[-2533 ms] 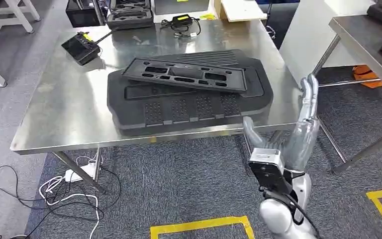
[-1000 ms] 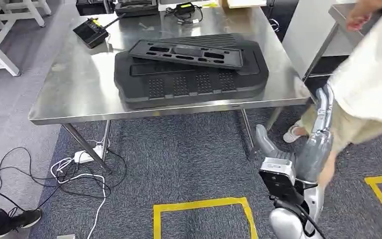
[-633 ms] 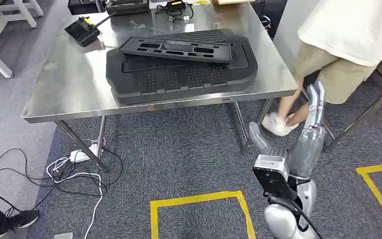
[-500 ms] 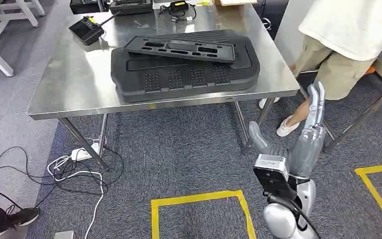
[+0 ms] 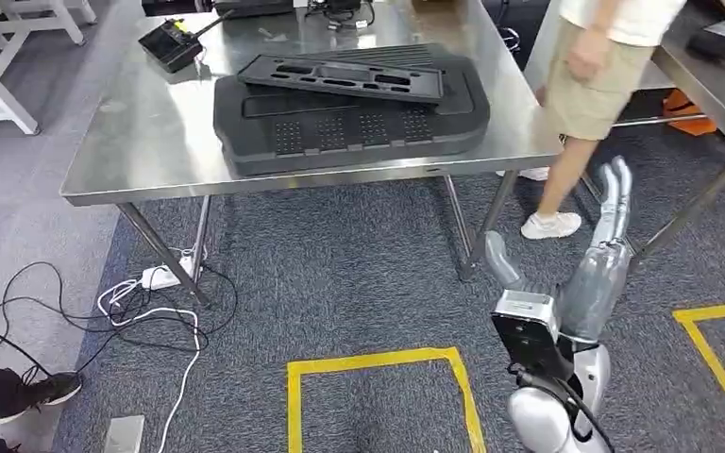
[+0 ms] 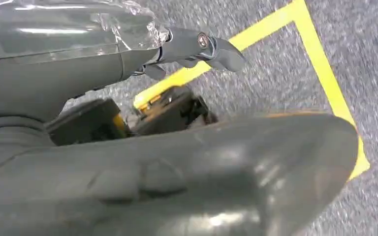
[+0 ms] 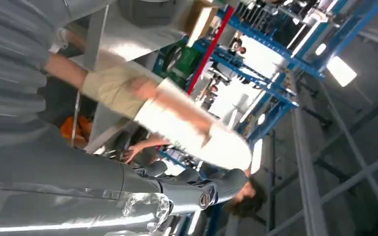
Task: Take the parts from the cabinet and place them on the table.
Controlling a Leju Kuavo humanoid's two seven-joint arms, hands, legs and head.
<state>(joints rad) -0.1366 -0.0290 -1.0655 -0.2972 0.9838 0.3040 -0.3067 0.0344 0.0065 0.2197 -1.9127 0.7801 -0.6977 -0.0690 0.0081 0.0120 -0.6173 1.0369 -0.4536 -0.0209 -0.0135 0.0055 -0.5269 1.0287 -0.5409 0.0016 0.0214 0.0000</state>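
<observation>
Two black parts lie on the steel table: a large ribbed panel and, resting on top of it, a narrower slotted tray. My right hand is raised below the table's near right corner, over the carpet, with its fingers straight and apart and nothing in it. In the right wrist view that hand is bare as well. My left hand hangs over the carpet with a finger stretched out, holding nothing.
A person in a white shirt and khaki shorts stands between the table's right edge and a second steel table. A black device sits at the far left corner. Cables and yellow tape mark the carpet.
The whole picture has shifted a little, so the camera moved. The person has stepped farther back beside the right table. My right hand stays raised and bare.
</observation>
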